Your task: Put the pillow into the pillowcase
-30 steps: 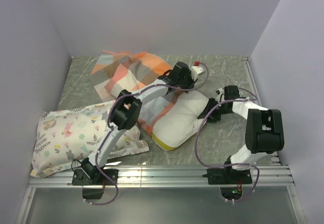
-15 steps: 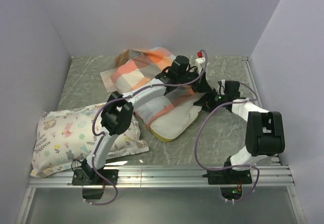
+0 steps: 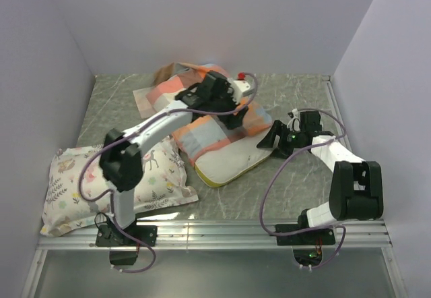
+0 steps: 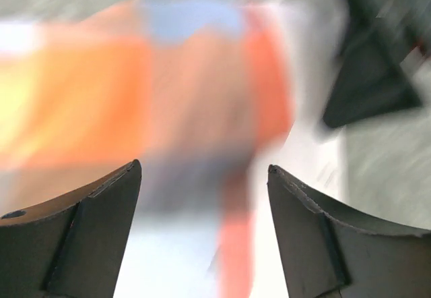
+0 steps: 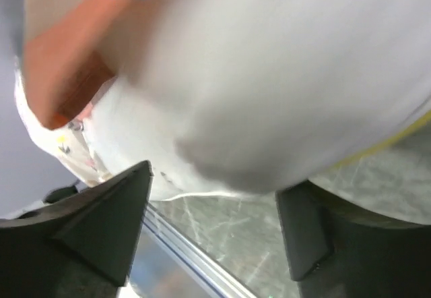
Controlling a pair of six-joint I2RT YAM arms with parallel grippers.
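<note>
A: Far left, near edge of the table [image 3: 303,176]: a white pillow printed with flowers [image 3: 101,176], lying flat, not touched by either arm.

B: Noted. Left gripper [image 4: 203,176]?

A: Jaws spread wide with nothing between them. The left wrist view is badly blurred, but it shows the gap empty and checked cloth below. From the top view the gripper hangs over the middle of the pillowcase [image 3: 215,126], towards the back of the table.

B: Where does the pillowcase lie?

A: Centre of the table, orange, peach and grey-blue checks. It is bunched at the far left and lies over the far part of the pillow [image 3: 225,163].

B: And the pillow itself?

A: Centre, lying at a slant. The cream-white near end sticks out of the cloth, with a yellow band along its near edge. Its left corner lies just beside the flower-printed pillow; contact cannot be told.

B: Right gripper [image 5: 214,183]?

A: Jaws wide apart, low over the table, just beside the pillow's right edge. In the right wrist view the white bulk fills the frame beyond the fingertips and bare table shows between them. No grip.
</note>
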